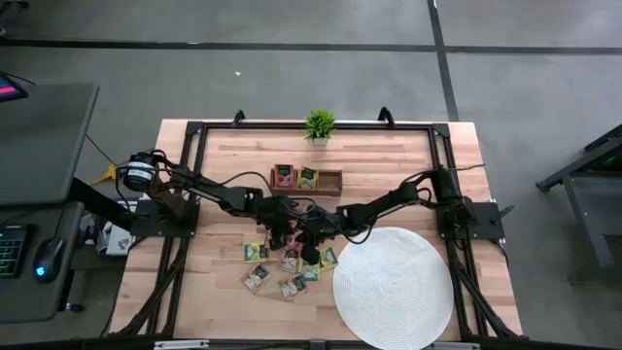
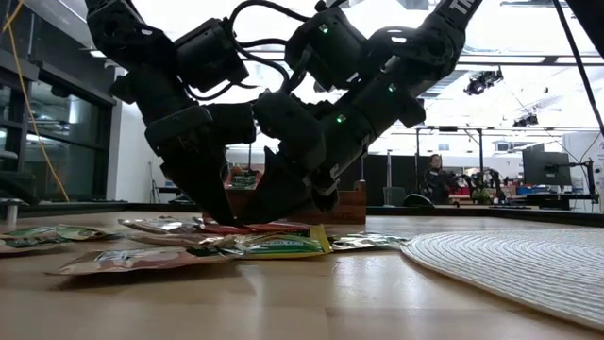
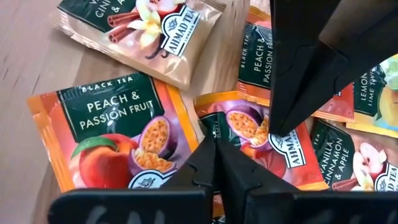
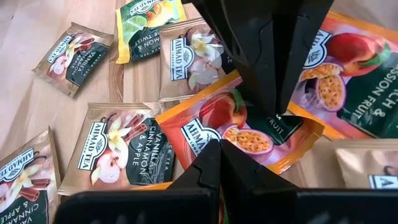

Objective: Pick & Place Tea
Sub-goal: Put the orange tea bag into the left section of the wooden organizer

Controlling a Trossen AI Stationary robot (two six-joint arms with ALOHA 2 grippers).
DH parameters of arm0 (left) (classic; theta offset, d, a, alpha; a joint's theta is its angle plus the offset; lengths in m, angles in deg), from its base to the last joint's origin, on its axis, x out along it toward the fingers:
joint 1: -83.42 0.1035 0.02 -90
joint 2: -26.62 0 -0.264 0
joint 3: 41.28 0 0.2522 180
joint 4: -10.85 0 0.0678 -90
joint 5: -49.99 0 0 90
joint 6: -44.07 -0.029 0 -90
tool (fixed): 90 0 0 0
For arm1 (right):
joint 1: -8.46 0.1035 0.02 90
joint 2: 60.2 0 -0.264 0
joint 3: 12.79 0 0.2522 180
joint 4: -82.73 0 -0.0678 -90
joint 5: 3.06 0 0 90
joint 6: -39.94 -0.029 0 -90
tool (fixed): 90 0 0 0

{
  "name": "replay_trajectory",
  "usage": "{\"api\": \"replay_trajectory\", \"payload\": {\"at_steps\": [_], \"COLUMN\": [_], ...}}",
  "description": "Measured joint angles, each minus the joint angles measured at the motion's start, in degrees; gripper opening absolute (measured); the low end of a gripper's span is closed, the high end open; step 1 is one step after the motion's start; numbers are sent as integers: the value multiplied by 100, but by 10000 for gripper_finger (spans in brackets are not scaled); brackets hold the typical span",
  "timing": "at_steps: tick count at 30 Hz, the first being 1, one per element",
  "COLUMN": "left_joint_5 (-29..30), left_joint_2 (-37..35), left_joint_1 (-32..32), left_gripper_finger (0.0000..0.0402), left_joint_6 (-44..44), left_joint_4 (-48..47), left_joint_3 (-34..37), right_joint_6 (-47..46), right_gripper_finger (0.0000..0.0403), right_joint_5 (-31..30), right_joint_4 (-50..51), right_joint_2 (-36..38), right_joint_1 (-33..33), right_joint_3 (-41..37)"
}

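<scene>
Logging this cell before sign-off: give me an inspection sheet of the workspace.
Surface: wooden table, round white mat at its right front.
Job's things: tea packets scattered left of the mat; two in the wooden box.
Clutter: potted plant.
Grippers: left gripper and right gripper shut, tips down over one orange packet.
Cables: black leads on both arms.
Surroundings: desk, person behind.

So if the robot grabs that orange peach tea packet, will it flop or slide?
Probably both. The peach packet looks thin and flat, so it would likely bend when lifted by an edge. Its glossy wrapper overlaps another packet, so a push might slide it. It looks very light.
</scene>
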Motion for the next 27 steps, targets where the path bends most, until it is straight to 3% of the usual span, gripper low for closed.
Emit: {"api": "replay_trajectory", "payload": {"at_steps": [15, 27], "left_joint_5": [216, 567], "left_joint_2": [-52, -39], "left_joint_1": [-17, -15], "left_gripper_finger": [0, 0], "left_joint_6": [-76, -1224], "left_joint_4": [-143, -1918], "left_joint_3": [-118, -1339], "right_joint_6": [-68, 96], "right_gripper_finger": [0, 0], "right_joint_5": [122, 76], "right_joint_4": [135, 1521], "right_joint_2": [306, 1244], "right_joint_1": [-4, 17], "right_joint_3": [-15, -11]}}
